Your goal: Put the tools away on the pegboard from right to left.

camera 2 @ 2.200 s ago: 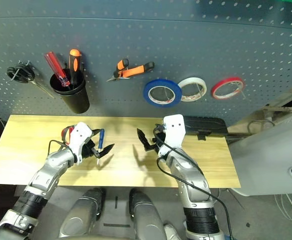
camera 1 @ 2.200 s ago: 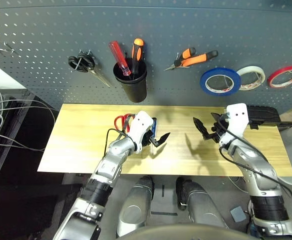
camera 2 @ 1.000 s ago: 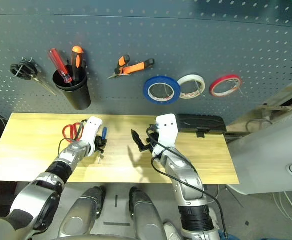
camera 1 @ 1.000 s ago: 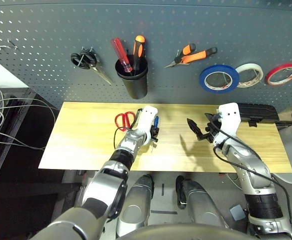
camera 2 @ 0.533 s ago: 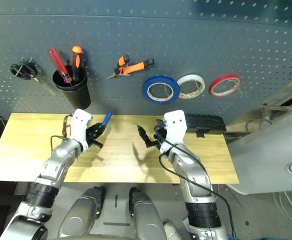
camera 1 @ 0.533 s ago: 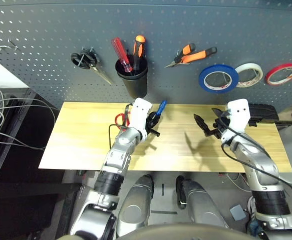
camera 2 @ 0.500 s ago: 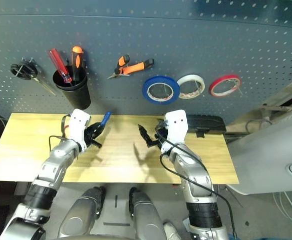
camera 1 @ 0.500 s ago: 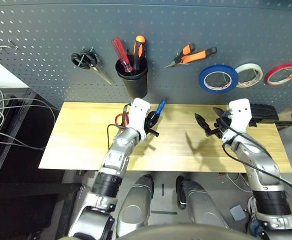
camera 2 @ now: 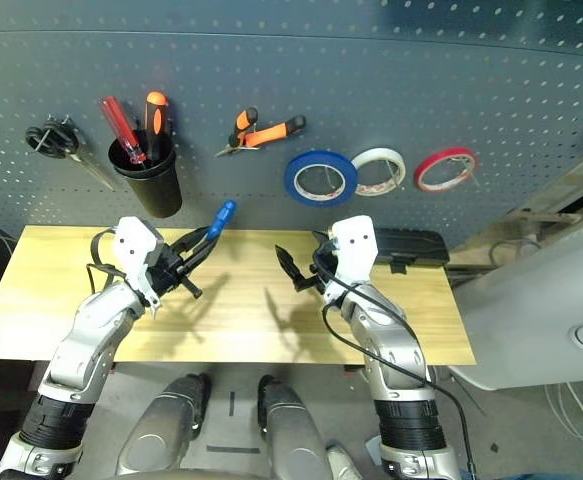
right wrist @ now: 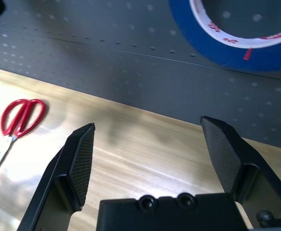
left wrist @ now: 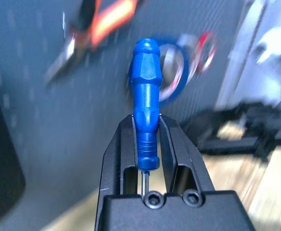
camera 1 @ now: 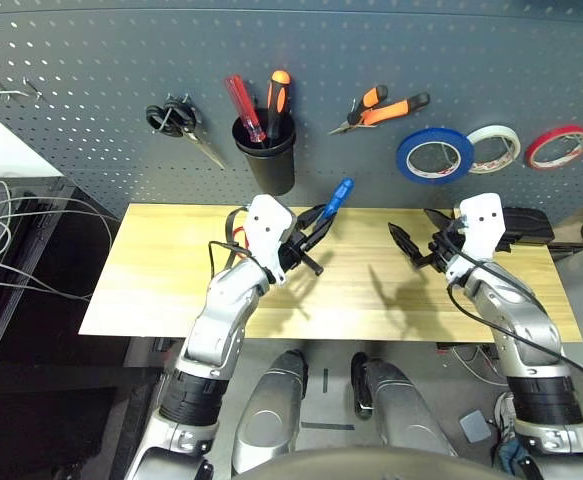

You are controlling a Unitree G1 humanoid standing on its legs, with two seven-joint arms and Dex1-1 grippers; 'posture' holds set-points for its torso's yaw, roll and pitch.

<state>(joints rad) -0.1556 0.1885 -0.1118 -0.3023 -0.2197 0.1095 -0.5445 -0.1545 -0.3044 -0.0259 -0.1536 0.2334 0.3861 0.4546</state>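
Left claw: the left claw point(left wrist: 146, 144) is clamped on the screwdriver point(left wrist: 146, 108), its fingers pinching the lower part of the blue handle; the handle's rounded end juts out past the fingertips and the thin shaft runs back toward the palm.
Screwdriver: held clear of the table point(camera 1: 161, 270), blue end tilted up and toward the board.
Cup: the black cup point(camera 1: 268, 160) hangs on the pegboard point(camera 1: 91, 90) just above and beyond the claw, a little to its left; a red-handled and an orange-handled screwdriver already stand in it.
Judgement on the step: the shaft probably has to go into the cup first, so the wrist likely needs to keep the blue end up while lowering it.
Care: aim for the free gap in the cup beside the two handles, and let go only once the shaft is well inside.
Already hung: pliers point(camera 1: 381, 108) and blue tape point(camera 1: 435, 156), beyond the claw to its right.
Scissors: the red scissors point(right wrist: 18, 120) lie flat on the table close behind the left claw, next in turn.
Right claw: the right claw point(right wrist: 152, 149) hangs spread wide and empty over the table, well apart from the left one.
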